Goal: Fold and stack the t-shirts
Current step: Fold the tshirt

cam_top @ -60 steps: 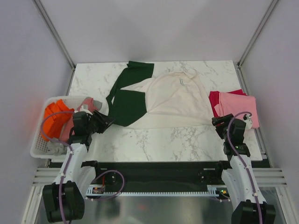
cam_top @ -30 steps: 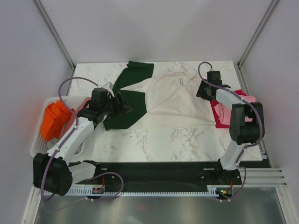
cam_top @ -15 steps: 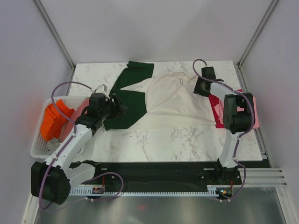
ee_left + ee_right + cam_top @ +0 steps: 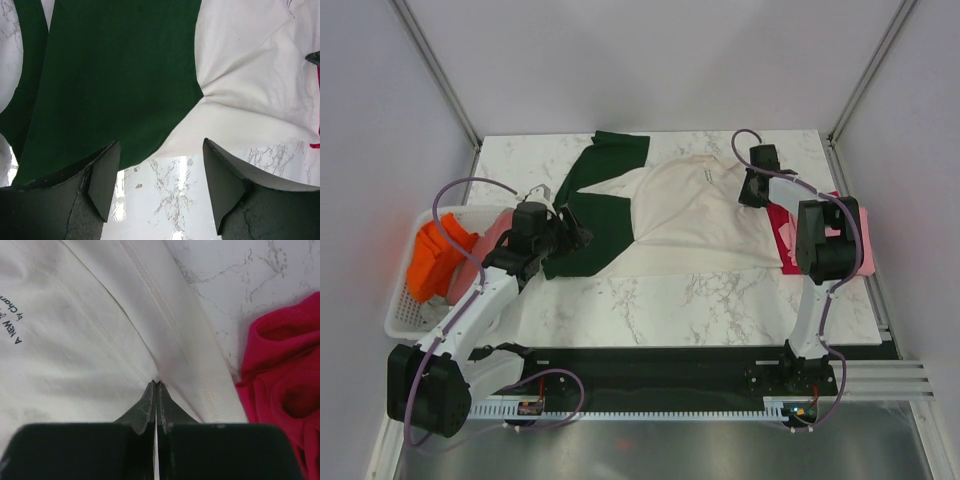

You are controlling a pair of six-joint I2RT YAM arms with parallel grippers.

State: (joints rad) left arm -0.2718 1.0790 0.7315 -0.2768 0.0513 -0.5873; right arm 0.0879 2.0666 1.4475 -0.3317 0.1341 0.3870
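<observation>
The large cream t-shirt [image 4: 690,215] lies spread on the marble table, its dark green sleeve [image 4: 595,225] [image 4: 115,75] folded at the left. My left gripper [image 4: 575,238] [image 4: 160,185] hovers open over that sleeve's near edge, with bare marble between its fingers. My right gripper [image 4: 748,195] [image 4: 157,384] is shut at the shirt's right side, its tips pinching a small pucker of cream cloth [image 4: 100,340]. A crimson t-shirt [image 4: 780,222] [image 4: 285,370] lies just right of it, with a pink one [image 4: 863,240] partly behind the right arm.
A white slatted basket [image 4: 405,322] stands at the left table edge, holding an orange shirt [image 4: 435,260] and a dusty-rose one [image 4: 497,235]. Grey walls and metal frame posts enclose the table.
The right gripper has closed from half open onto the cream cloth. The left arm has moved forward and to the right over the sleeve's near edge, still open.
</observation>
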